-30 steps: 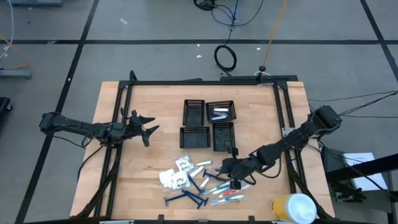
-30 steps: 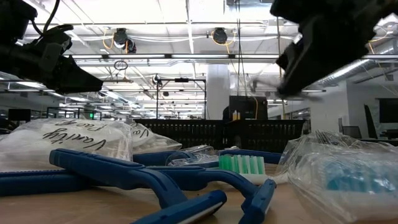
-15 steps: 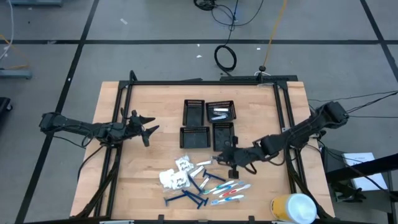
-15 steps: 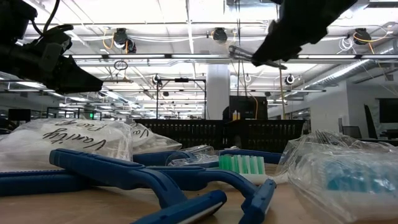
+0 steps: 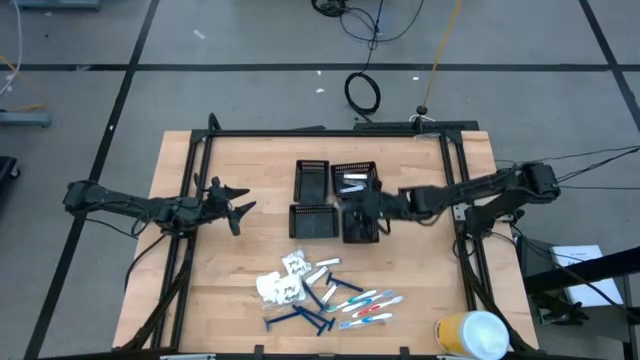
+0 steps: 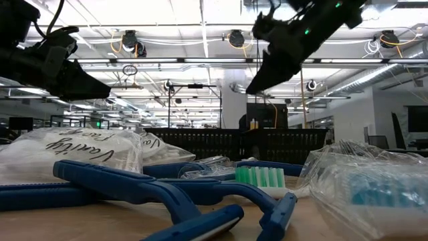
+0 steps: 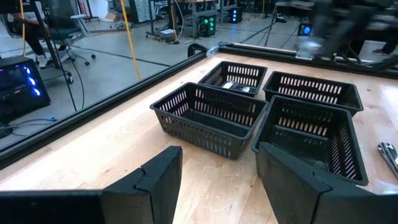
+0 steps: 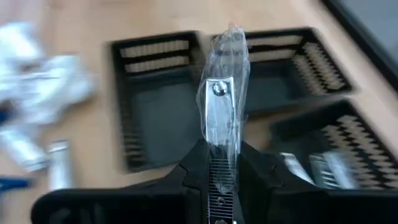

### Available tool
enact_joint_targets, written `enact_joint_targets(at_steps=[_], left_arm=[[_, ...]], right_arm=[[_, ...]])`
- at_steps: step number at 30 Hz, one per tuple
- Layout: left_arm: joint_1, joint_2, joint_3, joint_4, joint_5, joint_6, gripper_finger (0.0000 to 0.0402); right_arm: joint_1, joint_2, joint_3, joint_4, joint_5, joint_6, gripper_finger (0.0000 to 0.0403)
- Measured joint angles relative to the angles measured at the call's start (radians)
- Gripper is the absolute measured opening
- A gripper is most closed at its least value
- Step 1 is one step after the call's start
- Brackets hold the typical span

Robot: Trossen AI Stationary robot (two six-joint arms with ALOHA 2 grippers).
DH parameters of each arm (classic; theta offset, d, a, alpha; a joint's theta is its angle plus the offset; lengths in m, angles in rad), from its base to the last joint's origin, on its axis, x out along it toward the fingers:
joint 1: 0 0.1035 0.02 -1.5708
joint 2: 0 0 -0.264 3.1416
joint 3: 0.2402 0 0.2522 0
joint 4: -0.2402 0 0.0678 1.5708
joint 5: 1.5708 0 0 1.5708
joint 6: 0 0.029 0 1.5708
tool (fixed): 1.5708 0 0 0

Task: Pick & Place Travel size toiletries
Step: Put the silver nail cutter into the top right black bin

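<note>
"What was the right arm carrying over the trays?"

"A wrapped nail clipper (image 8: 219,118), clamped upright between the right gripper (image 5: 361,206)'s jaws, above the bench (image 5: 250,180) and over the four black trays (image 5: 337,201). The tray at the back right (image 5: 356,179) already held similar silvery pieces (image 5: 351,183), so that looked the likely place for it."

"How should it have set it down?"

"Best to centre over that tray, come down inside the walls, then part the jaws; the slippery wrapper could have slid or caught on the mesh rim if let go from high up."

"And the rest?"

"Razors (image 5: 298,319), toothbrushes (image 5: 366,304) and white packets (image 5: 285,280) lay in a heap at the front of the bench. The left gripper (image 5: 240,210) waited well to the left, jaws apart and holding nothing."
</note>
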Motion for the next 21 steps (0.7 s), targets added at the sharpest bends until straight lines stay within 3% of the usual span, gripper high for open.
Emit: enact_joint_targets(at_steps=[7, 11, 21], left_arm=[[0.000, 0.000, 0.000, 0.000, 0.000, 0.000, 0.0209], [0.000, 0.000, 0.000, 0.000, 0.000, 0.000, 0.0209], [0.000, 0.000, 0.000, 0.000, 0.000, 0.000, 0.0209]], right_arm=[[-0.203, 0.000, 0.000, -0.070, -0.003, -0.049, 0.0043], [-0.293, 0.000, 0.000, -0.078, -0.106, -0.051, 0.0043], [-0.335, 0.000, 0.000, -0.077, -0.130, -0.085, 0.0071]])
